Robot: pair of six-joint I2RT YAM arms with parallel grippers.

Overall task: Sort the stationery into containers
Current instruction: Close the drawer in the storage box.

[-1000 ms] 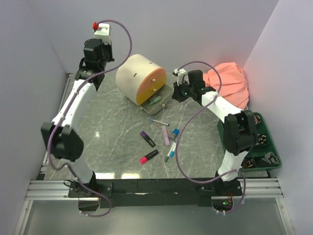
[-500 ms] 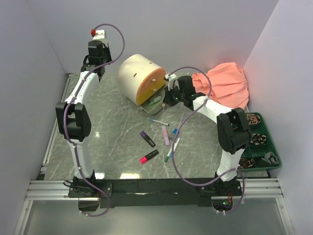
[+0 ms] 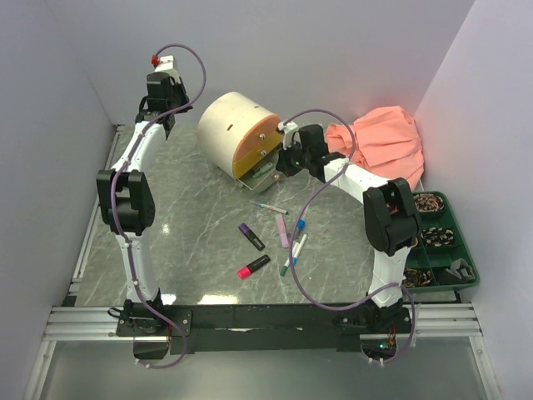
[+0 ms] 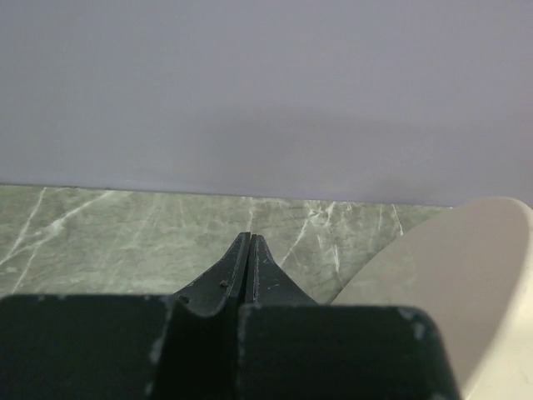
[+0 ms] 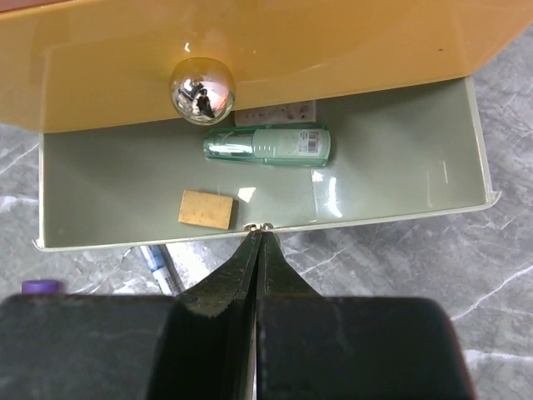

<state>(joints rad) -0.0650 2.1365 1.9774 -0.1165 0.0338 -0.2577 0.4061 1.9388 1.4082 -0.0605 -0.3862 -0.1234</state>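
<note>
The left arm stands tall along the left side of the table (image 3: 191, 208), folded at the elbow and reaching to the far wall. Its left gripper (image 4: 251, 250) has its fingers pressed flat together, holds nothing and hangs above bare marble. The cream cabinet (image 3: 233, 125) curves in just to its right in the wrist view. The right arm bends from its base up past the green tray (image 3: 445, 250) and the peach cloth (image 3: 383, 142), then stretches left toward the cabinet front. The right gripper (image 5: 258, 237) is likewise closed tight and empty. Its tips touch the near rim of the open drawer (image 5: 433, 179), roughly at the rim's middle. That drawer is pulled out beneath its yellow front (image 5: 333, 50) and silver knob (image 5: 201, 90). On its pale floor lies the small green piece (image 5: 266, 144) on its side near the knob. The tan eraser (image 5: 206, 208) sits just ahead and left of the gripper tips. The other stationery lies on the table, well apart from both grippers. Nearest the drawer is a thin white pen (image 3: 268, 206). Closer to the arm bases lie the purple highlighter (image 3: 251, 236), the lilac marker (image 3: 282, 230), a blue-capped highlighter (image 3: 298, 225), a second white pen (image 3: 292, 254) and the pink-black highlighter (image 3: 254, 267).
</note>
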